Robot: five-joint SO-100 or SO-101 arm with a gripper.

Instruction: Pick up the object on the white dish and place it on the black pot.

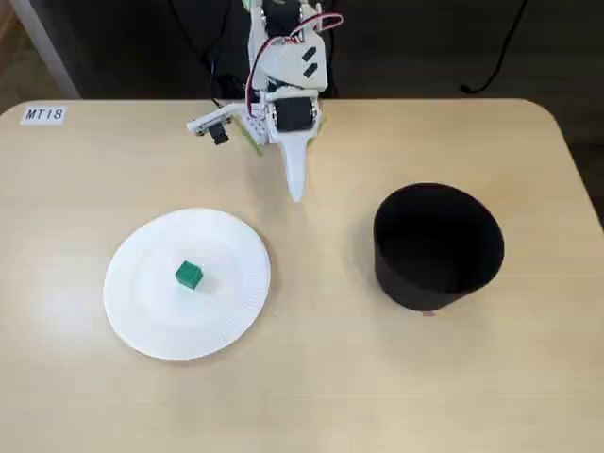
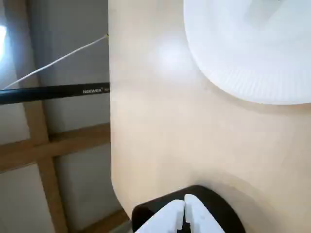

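Note:
A small green cube (image 1: 189,275) sits near the middle of a white paper dish (image 1: 142,302) on the left of the table in the fixed view. A black pot (image 1: 438,247) stands upright on the right, open at the top. My gripper (image 1: 296,192) is shut and empty, pointing down at the table's back middle, apart from both. In the wrist view the shut white fingertips (image 2: 184,208) show at the bottom over the pot (image 2: 218,206), and part of the dish (image 2: 252,53) is at the top right; the cube is out of that view.
The arm's base (image 1: 283,85) with its wires stands at the table's back edge. A label reading MT18 (image 1: 43,114) is at the back left corner. In the wrist view the table edge (image 2: 110,126) runs down the left, with floor and a black rod (image 2: 53,92) beyond.

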